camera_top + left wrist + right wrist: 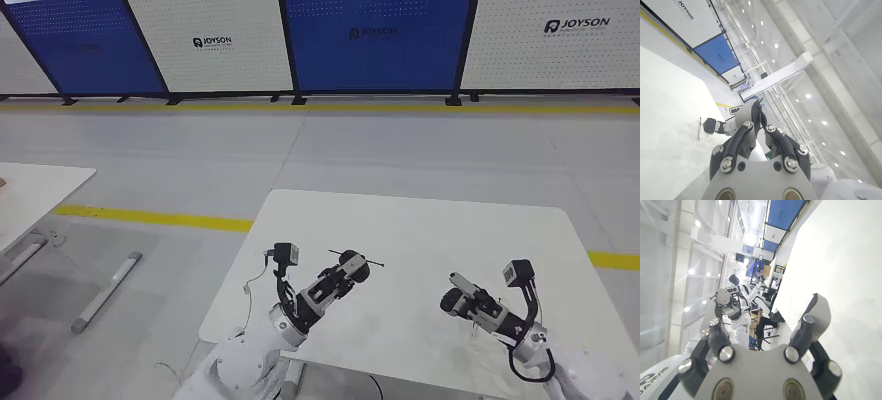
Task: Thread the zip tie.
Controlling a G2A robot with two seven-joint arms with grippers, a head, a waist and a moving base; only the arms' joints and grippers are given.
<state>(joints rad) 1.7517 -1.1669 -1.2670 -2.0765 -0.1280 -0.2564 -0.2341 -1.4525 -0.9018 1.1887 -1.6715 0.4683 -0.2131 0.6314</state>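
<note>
A zip tie [375,263] sits pinched in the robot's left gripper [351,262] above the near left part of the white table [430,225], the jaws closed tight on the strap partway along its length. The strap's long axis runs almost left to right across the scene, tilted a little. A short end pokes out to the left of the gripper, and a longer end reaches right, toward the other arm.

The right gripper [450,290] hovers over the near right part of the table, well apart from the tie, its jaws spread wide and holding nothing. The tie lies to the left of this empty gripper and a little farther from the robot, with its free right end the closest part.

With the strap in the left arm's hold, the right arm has the gap to cross. From this layout, the next move likely calls for the open gripper to travel left along the strap's own line and take the free end. Which end bears the locking head is too small to tell.

In the left wrist view, a thin dark strand [699,130] shows against the table just beside the right gripper. Whether it is a second tie cannot be told.
</note>
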